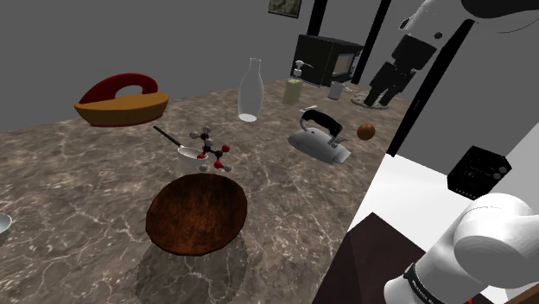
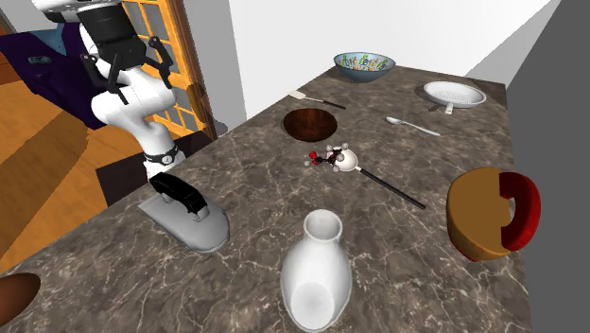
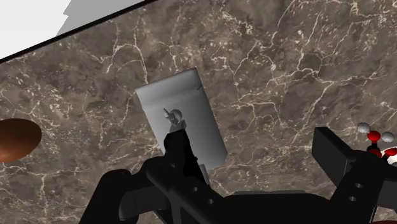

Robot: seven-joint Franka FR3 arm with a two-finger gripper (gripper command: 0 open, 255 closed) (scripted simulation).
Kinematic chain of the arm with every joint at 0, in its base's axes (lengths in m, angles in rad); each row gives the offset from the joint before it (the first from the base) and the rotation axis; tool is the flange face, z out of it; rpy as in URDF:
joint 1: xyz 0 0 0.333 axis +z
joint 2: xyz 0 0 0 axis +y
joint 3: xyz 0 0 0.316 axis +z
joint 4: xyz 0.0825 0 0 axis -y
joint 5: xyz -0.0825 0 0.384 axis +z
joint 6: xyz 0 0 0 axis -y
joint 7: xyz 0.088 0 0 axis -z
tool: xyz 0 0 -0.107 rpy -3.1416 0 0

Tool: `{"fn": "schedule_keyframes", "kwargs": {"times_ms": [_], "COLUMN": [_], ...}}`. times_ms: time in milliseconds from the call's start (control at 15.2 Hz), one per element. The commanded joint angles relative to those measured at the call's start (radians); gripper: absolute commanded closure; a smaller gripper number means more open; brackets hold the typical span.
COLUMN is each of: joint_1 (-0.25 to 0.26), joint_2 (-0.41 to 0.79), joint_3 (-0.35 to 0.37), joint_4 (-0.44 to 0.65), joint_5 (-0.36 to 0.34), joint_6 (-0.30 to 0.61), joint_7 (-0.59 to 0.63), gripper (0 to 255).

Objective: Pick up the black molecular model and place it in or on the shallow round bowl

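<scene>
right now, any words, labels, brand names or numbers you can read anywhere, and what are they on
No text reads clearly.
Dark band on the arm: a line of pale lettering, too small to read.
Black box on the white surface: pale marks on its face, too small to tell if they are text.
Patterned bowl: coloured pattern, no words.

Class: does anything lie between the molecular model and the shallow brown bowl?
Nothing visible does: bare marble counter separates the molecular model from the bowl. The spoon lies beside the model's far side, away from the bowl.
</scene>
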Motion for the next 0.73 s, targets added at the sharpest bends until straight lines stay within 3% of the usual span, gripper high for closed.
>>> {"fn": "schedule_keyframes", "kwargs": {"times_ms": [0,660], "joint_1": [0.0,0.064], "joint_2": [0.0,0.189], "joint_3": [0.0,0.138], "joint_4": [0.0,-0.041], "joint_5": [0.0,0.104], "joint_6": [0.0,0.261], "joint_7": [0.0,0.136], "gripper": [0,0]}}
